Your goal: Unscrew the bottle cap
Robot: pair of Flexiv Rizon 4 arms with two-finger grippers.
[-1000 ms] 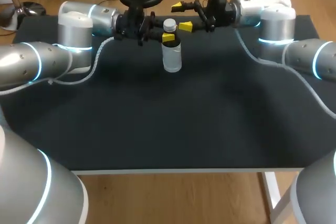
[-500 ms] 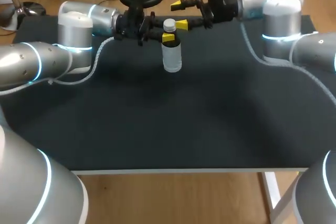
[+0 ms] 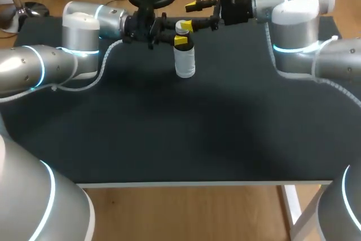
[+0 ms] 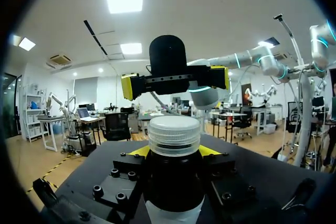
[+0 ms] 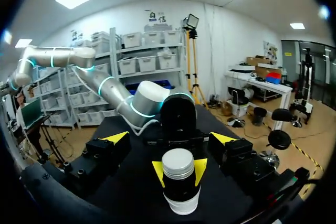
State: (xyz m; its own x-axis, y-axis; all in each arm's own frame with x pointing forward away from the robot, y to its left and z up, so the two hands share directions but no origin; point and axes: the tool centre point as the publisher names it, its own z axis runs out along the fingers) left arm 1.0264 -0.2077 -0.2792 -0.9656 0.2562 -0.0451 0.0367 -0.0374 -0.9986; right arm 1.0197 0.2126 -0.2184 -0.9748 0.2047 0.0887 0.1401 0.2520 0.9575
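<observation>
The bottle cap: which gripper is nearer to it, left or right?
Left. The left gripper is shut on the bottle just below the bottle cap. The right gripper is open, facing the cap from the other side, not touching it.

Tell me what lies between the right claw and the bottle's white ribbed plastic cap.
Nothing; in the right wrist view the stretch from the open right claw to the dark bottle's white ribbed plastic cap is bare air.
</observation>
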